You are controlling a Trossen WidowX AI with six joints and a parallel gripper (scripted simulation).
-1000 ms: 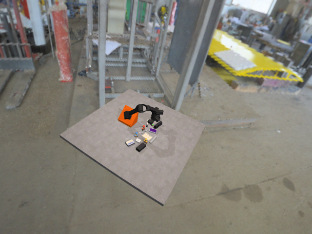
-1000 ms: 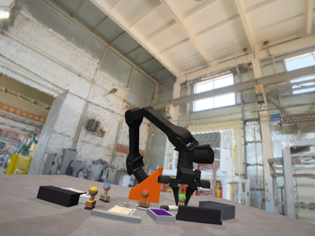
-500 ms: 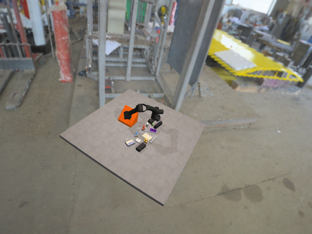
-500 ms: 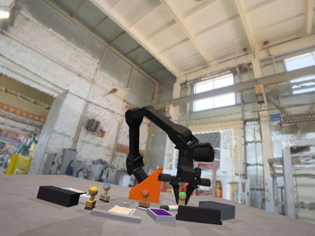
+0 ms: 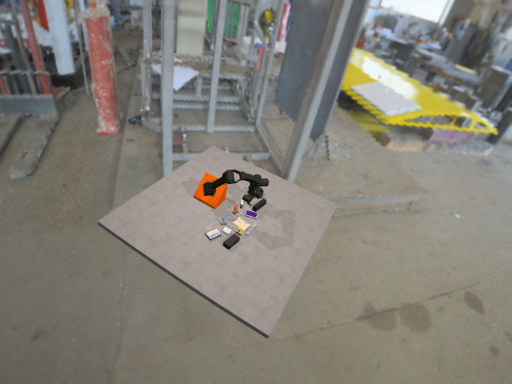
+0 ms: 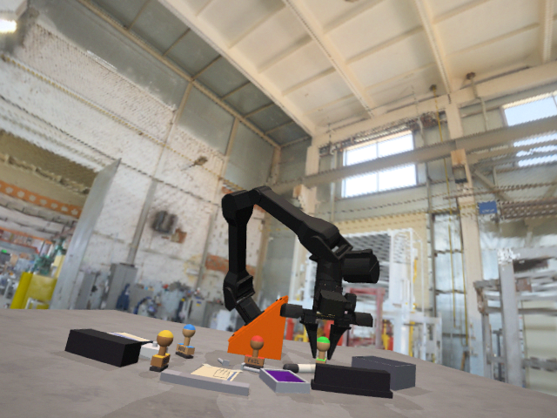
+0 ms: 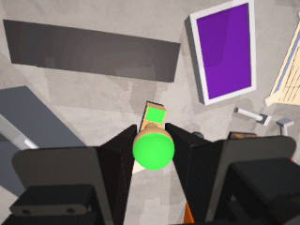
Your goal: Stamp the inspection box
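My gripper (image 5: pixel 248 199) (image 6: pixel 323 355) (image 7: pixel 151 127) is shut on the handle of the green-topped stamp (image 5: pixel 250 203) (image 6: pixel 323 343) (image 7: pixel 154 151). The stamp is upright and looks slightly raised; its underside and lettering are hidden. The ink pad (image 5: pixel 250 214) (image 6: pixel 284 375) (image 7: pixel 225 52), purple in a pale frame, lies ahead and to the right of the gripper in the wrist view. The cream card (image 5: pixel 241 223) (image 6: pixel 212 371) (image 7: pixel 287 77) lies beyond the pad; its box is too small to make out clearly.
A long black block (image 5: pixel 259 204) (image 6: pixel 352 380) (image 7: pixel 94 52) stands close to the held stamp, with a dark grey box (image 6: pixel 390 371) beside it. Red (image 5: pixel 235 209) (image 6: pixel 257 344), blue (image 6: pixel 189 332) and yellow (image 6: pixel 164 340) stamps stand around the card. A grey bar (image 6: pixel 204 382) edges the card.
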